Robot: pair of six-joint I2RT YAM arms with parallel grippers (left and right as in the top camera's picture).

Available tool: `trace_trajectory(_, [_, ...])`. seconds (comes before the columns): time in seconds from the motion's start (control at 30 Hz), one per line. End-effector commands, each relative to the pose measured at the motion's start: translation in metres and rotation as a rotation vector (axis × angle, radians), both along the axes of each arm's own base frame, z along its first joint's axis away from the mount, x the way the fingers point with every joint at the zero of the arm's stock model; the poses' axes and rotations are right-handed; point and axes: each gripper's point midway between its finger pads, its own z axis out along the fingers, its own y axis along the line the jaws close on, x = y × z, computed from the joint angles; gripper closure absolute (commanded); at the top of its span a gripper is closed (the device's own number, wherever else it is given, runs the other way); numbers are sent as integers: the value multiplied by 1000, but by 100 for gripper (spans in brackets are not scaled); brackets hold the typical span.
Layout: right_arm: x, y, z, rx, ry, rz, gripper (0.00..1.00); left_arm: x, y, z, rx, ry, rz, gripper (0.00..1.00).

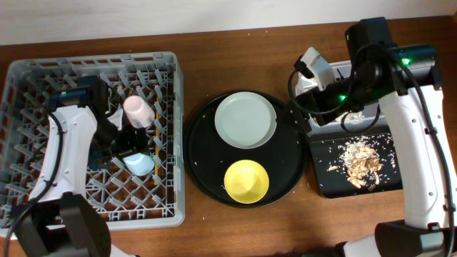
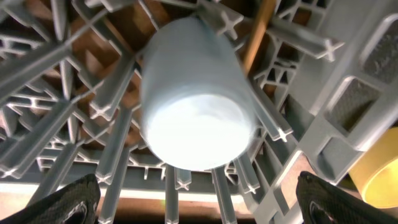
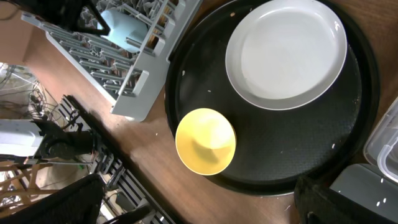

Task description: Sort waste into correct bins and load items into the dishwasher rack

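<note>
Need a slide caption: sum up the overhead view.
Pink cup and blue cup in the dishwasher rack; plate and yellow bowl on the round tray; food scraps on the black rectangular tray.

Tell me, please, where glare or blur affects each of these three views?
Left wrist: the blue cup is blown out to near white, and the fingers are dark blurs. Right wrist: the plate is evenly lit and sharp, the bottom corners soft. Overhead: even light, crisp, only a green lamp glow on the right arm.

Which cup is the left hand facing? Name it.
The blue cup, centred ahead of the open left hand; the pink cup is outside that wrist view.
</note>
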Motion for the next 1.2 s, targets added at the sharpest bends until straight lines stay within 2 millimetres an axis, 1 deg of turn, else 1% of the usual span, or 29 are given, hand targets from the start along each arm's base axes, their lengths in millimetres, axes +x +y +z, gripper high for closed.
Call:
trace_trajectory(0.0, [-2, -2, 2, -8, -13, 1, 1, 21, 0, 45, -1, -102, 8, 1])
trace_trajectory(0.03, [-2, -2, 2, -8, -13, 1, 1, 22, -1, 57, -6, -117, 11, 2])
trace_trajectory(0.07, [-2, -2, 2, -8, -13, 1, 1, 22, -6, 63, -35, -134, 11, 17])
trace_trajectory(0.1, [-2, -2, 2, -8, -13, 1, 1, 21, -22, 70, -110, -155, 0, 76])
trace_trajectory(0.13, [-2, -2, 2, -8, -13, 1, 2, 22, -37, 74, -173, -166, -35, 100])
trace_trajectory(0.2, [-2, -2, 2, -8, -13, 1, 1, 23, -99, 86, -374, -222, -231, 100])
trace_trajectory(0.23, [-2, -2, 2, -8, -13, 1, 1, 23, -125, 88, -403, -242, -309, 99])
trace_trajectory(0.27, [-2, -2, 2, -8, -13, 1, 1, 19, -151, 89, -412, -254, -394, 94])
trace_trajectory(0.33, [-2, -2, 2, -8, -13, 1, 1, -5, -211, 88, -421, -252, -583, 92])
trace_trajectory(0.4, [-2, -2, 2, -8, -13, 1, 1, -14, -229, 83, -348, -251, -599, 91])
trace_trajectory(0.47, [3, -3, 2, -15, -35, -1, 1, -28, -255, 85, -366, -263, -684, 91])
trace_trajectory(0.5, [13, -14, -3, -89, -71, -25, 1, -38, -267, 85, -373, -258, -718, 91])
trace_trajectory(0.57, [38, -54, -14, -332, -163, -108, 1, -55, -283, 84, -383, -244, -778, 91])
trace_trajectory(0.6, [43, -70, -16, -422, -182, -140, 1, -61, -289, 84, -380, -240, -803, 91])
trace_trajectory(0.63, [44, -95, -19, -564, -182, -183, 1, -63, -289, 79, -319, -244, -801, 91])
trace_trajectory(0.67, [44, -107, -19, -633, -179, -203, 1, -63, -288, 75, -267, -248, -782, 91])
trace_trajectory(0.7, [44, -113, -19, -666, -182, -215, 1, -64, -290, 69, -211, -248, -759, 91])
trace_trajectory(0.73, [54, -111, -15, -651, -225, -222, 1, -69, -296, 65, -209, -237, -776, 91])
trace_trajectory(0.77, [63, -123, -11, -657, -236, -326, 1, -74, -302, 59, -205, -218, -793, 91])
trace_trajectory(0.83, [61, -170, -10, -670, -180, -536, 1, -89, -311, 42, -186, -165, -818, 91])
trace_trajectory(0.87, [58, -192, -10, -668, -154, -618, 1, -98, -319, 32, -182, -146, -851, 91])
trace_trajectory(0.9, [50, -220, -12, -676, -117, -695, 1, -109, -335, 17, -184, -141, -899, 90])
trace_trajectory(0.93, [46, -234, -12, -680, -105, -732, 1, -115, -345, 7, -189, -143, -928, 90])
trace_trajectory(0.97, [39, -254, -12, -686, -85, -790, 1, -119, -353, -3, -176, -142, -953, 87])
trace_trajectory(1.0, [34, -267, -12, -689, -72, -827, 1, -119, -353, -16, -125, -135, -944, 87])
trace_trajectory(1.07, [30, -277, -12, -691, -62, -854, 1, -109, -351, -41, -21, -140, -902, 87])
trace_trajectory(1.1, [30, -276, -12, -691, -62, -853, 1, -104, -348, -52, 21, -137, -899, 83])
trace_trajectory(1.13, [30, -275, -12, -691, -63, -850, 1, -103, -347, -64, 44, -115, -901, 76])
trace_trajectory(1.17, [30, -275, -12, -691, -63, -850, 1, -104, -346, -72, 56, -97, -902, 71])
